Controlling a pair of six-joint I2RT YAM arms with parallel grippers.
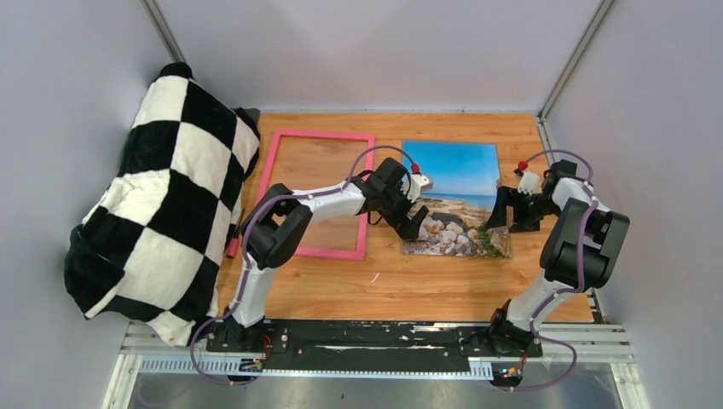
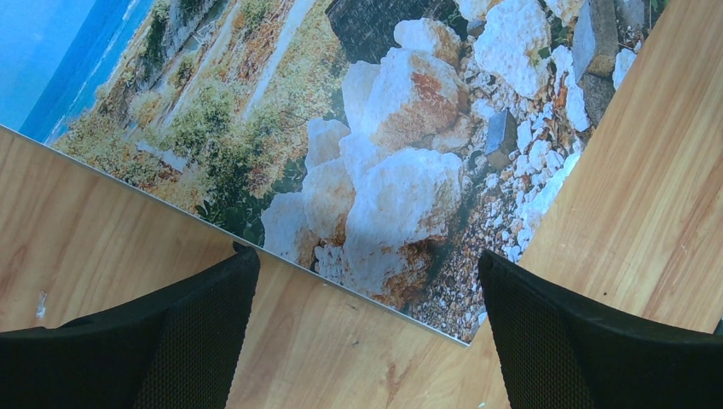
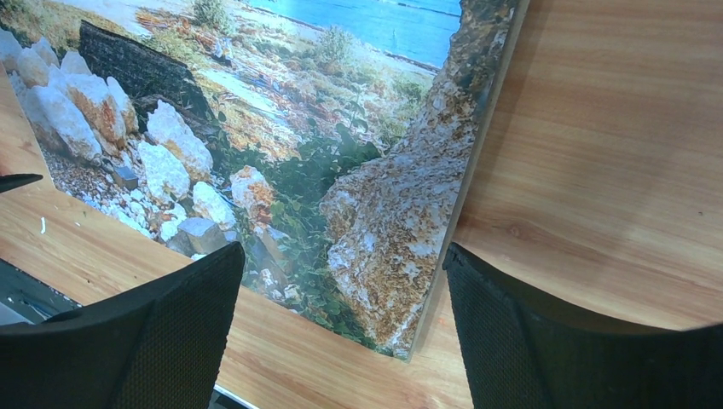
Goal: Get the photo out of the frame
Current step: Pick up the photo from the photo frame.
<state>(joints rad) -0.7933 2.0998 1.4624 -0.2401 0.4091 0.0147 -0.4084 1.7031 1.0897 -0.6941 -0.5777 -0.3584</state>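
Note:
The photo (image 1: 456, 192) of blue sky, sea and pale rocks lies flat on the wooden table, to the right of the pink frame (image 1: 317, 192), which lies empty with bare wood inside. My left gripper (image 1: 411, 223) is open and empty above the photo's near left corner (image 2: 401, 196). My right gripper (image 1: 510, 215) is open and empty above the photo's near right corner (image 3: 392, 221). Neither gripper's fingers touch the photo.
A black-and-white checkered cushion (image 1: 166, 192) fills the left side, overlapping the table edge beside the frame. A red object (image 1: 232, 247) lies by the cushion. Grey walls enclose the table (image 1: 409, 285); the black base rail runs along the near edge.

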